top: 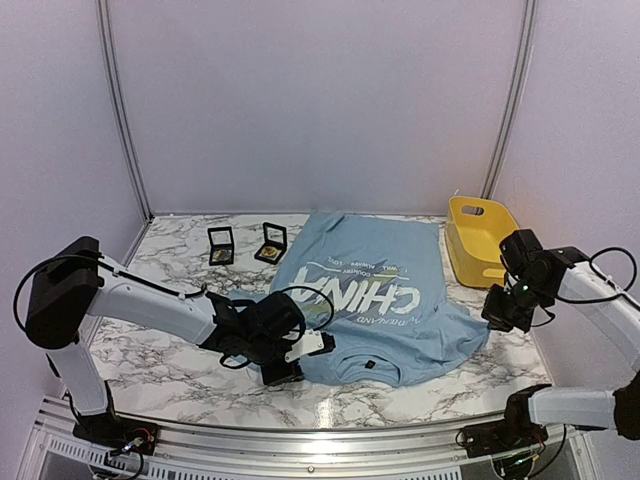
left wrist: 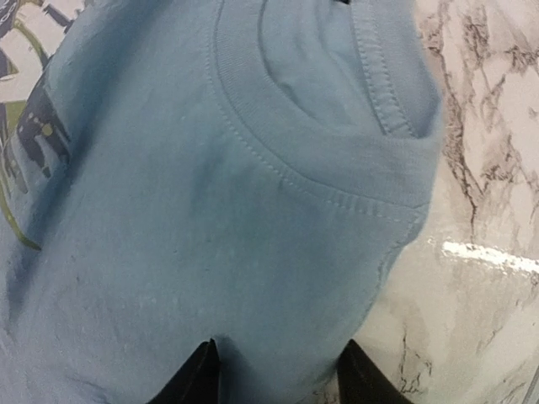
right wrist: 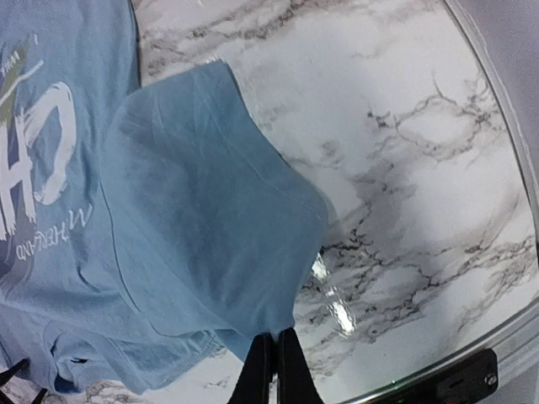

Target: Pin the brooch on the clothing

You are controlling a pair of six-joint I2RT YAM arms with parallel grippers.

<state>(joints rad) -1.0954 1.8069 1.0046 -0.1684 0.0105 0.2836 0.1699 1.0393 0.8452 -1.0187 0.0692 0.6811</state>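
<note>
Top external shows the light blue T-shirt [top: 385, 320] spread on the marble table [top: 170, 370] between my two arms, collar toward my bases. My left gripper [left wrist: 282, 374] stands about half open at the near edge, its fingers astride the cloth just beside the collar, and that cloth fills the gap between them. My right gripper [right wrist: 271, 358] is closed tight, pinching the hem of the sleeve on the shirt's right side
</note>
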